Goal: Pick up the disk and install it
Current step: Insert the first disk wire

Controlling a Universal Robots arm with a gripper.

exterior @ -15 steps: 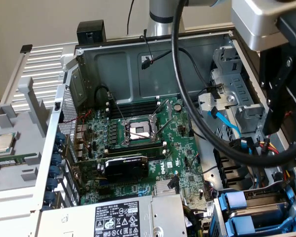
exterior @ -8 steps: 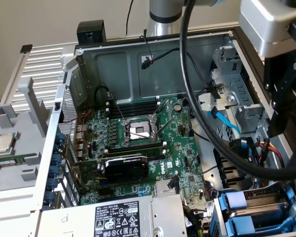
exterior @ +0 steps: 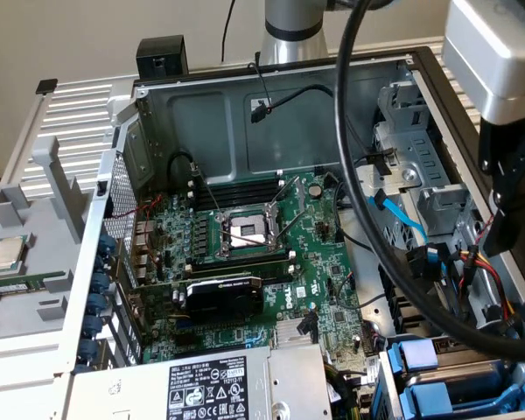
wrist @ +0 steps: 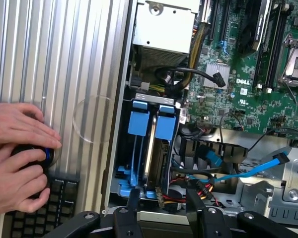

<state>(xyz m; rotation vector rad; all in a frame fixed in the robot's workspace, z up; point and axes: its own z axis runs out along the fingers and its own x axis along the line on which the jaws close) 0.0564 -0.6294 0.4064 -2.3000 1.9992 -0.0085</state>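
Note:
The disk (wrist: 152,148) stands edge-on in the drive bay of the open computer case, a thin grey metal body between blue plastic carrier handles (wrist: 139,123); its label is hidden. My gripper (wrist: 165,206) hovers just over the bay's rim, its two black fingers (wrist: 134,203) apart with nothing between them and not touching the carriers. In the exterior view my gripper (exterior: 510,188) hangs at the right side of the case above the drive cage, and the blue carriers (exterior: 420,359) sit at the lower right.
A green motherboard (exterior: 245,262) fills the case floor. The silver box with a warning label (exterior: 219,389) lies beside the bay. A thick black cable (exterior: 350,175) loops over the case. A person's hands (wrist: 20,148) rest by a keyboard (wrist: 39,213). A small processor chip (exterior: 7,254) lies outside.

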